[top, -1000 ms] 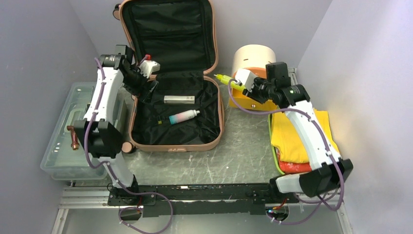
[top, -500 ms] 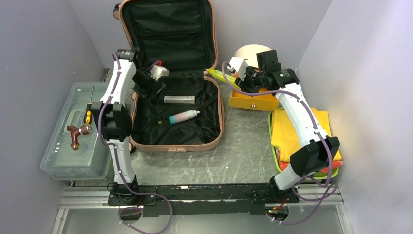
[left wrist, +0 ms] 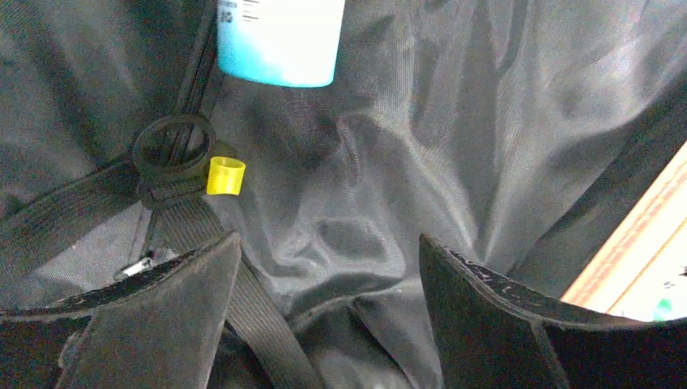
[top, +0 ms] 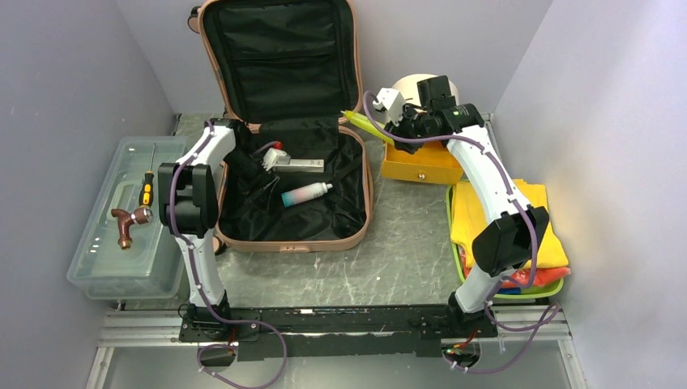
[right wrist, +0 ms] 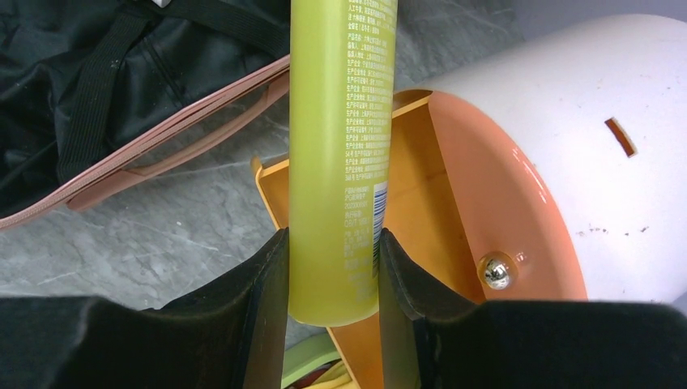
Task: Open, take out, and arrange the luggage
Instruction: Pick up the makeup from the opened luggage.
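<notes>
The luggage (top: 292, 240), a salmon-pink suitcase, lies open with its lid upright against the back wall. On its black lining lie a silver box (top: 298, 164) and a teal-pink tube (top: 306, 194). My left gripper (top: 268, 180) is open and empty inside the suitcase, low over the lining (left wrist: 328, 243); the tube's end (left wrist: 279, 40) and a strap ring with a yellow tab (left wrist: 225, 176) lie ahead of it. My right gripper (top: 394, 130) is shut on a yellow-green tube (right wrist: 340, 146), held above the yellow drawer box (top: 417, 168), right of the suitcase.
A clear plastic bin (top: 97, 259) at the left holds a screwdriver (top: 147, 188) and a copper tool (top: 130, 220). A white cylinder (top: 421, 85) with an orange inside stands behind the yellow box. A lime-green tray (top: 535, 290) at the right holds folded yellow and red clothes (top: 486, 223).
My left gripper has moved from the suitcase's left rim down into its inside. My right gripper has carried the yellow-green tube back and left, above the yellow box.
</notes>
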Available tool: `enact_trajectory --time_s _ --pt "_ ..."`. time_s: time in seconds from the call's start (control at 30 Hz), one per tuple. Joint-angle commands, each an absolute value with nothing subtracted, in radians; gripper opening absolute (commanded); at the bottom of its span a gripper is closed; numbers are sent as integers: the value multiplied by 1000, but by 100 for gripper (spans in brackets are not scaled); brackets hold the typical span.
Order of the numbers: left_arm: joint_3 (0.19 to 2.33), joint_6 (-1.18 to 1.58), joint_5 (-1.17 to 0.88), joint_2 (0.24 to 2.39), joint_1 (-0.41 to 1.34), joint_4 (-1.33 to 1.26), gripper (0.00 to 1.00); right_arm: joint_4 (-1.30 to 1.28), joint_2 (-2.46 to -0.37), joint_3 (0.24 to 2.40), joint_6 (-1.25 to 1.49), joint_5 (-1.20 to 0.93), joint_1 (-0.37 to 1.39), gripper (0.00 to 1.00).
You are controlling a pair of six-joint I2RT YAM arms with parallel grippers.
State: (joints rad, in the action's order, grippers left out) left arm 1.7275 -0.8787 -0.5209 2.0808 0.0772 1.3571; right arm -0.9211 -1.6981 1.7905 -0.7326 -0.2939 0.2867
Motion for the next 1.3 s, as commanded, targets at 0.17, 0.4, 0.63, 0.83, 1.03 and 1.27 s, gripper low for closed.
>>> enact_trajectory --time_s 0.17,0.4,0.63,0.83,1.03,1.27 --pt "1698 -1226 -582 2040 66 1205 81 -865 -1706 1896 -703 -291 287 0" --pt "1762 -1404 -595 2142 57 1288 73 -862 -1720 1910 -707 -271 290 0" --pt "1816 -1430 -572 2210 57 1314 63 -862 -1727 1918 -701 -266 291 0" --pt "1786 -1414 -574 2163 35 1259 65 -860 -1726 1908 -706 -253 290 0" --pt "1836 -1362 -650 2116 -33 1209 70 -861 -1734 1920 -716 -247 290 0" --pt "1787 -1478 -611 2103 -24 1310 67 -860 -1747 1943 -713 -250 291 0"
